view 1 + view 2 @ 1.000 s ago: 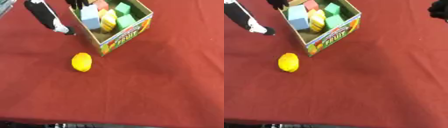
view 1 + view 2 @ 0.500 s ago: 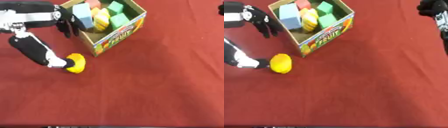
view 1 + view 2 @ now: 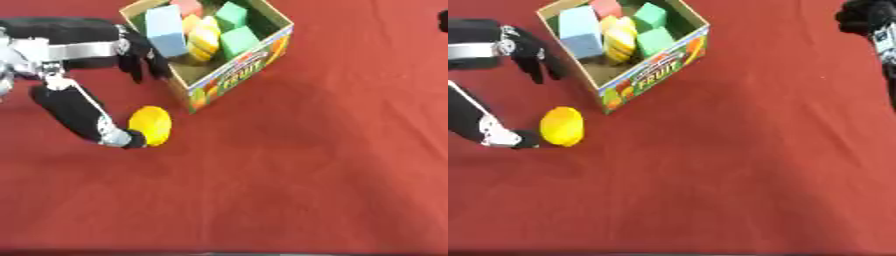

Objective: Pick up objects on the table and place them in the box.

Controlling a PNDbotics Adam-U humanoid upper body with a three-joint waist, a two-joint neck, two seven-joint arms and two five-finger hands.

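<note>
Yellow lemon-shaped toy fruit (image 3: 150, 125) lies on the red tablecloth (image 3: 297, 175) just in front of the printed cardboard fruit box (image 3: 229, 82), and my left hand (image 3: 105, 65), which a second ago hung back by the box's far corner, now brackets it. My thumb tip touches its left side, my fingers (image 3: 144, 57) hang spread above, not yet closed. Next I judge I must close, lift and carry it to join the coloured foam blocks (image 3: 201, 30); my right hand (image 3: 868, 17) waits curled at the top right.

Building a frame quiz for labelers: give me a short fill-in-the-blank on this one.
1. The yellow fruit lies on the ___ tablecloth.
2. The robot's ___ hand reaches beside the fruit.
3. The cardboard box has the word ___ printed on its side.

Missing words: red; left; FRUIT
</note>
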